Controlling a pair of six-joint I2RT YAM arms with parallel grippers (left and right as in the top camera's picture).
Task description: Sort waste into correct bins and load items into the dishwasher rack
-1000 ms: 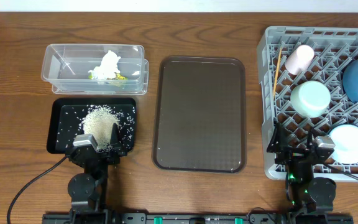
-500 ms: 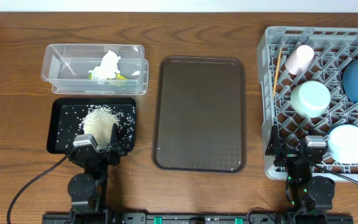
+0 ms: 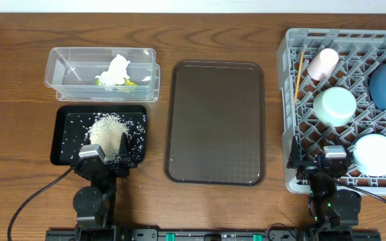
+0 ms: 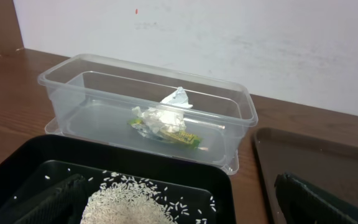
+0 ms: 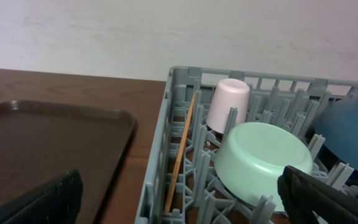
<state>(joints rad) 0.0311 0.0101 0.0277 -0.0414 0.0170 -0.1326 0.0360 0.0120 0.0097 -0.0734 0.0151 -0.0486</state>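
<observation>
Rice [image 3: 108, 129]: grainy white heap, flat black tray [image 3: 62, 152] | left gripper [image 4: 182, 196], right gripper [image 5: 182, 193]: fingers apart, empty

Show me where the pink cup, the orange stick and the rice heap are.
pink cup [image 5: 227, 106], right wrist view, on its side wall.
orange stick [image 5: 180, 154], right wrist view, midway along its length.
rice heap [image 3: 106, 129], overhead view, top of the pile.

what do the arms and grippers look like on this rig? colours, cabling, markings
The left arm and right arm are matte black with rounded joint housings and a silver-grey block at each wrist. The left gripper and right gripper have black fingers. A black cable trails from each base. Small green lights show on the right arm. No markings are readable.
</observation>
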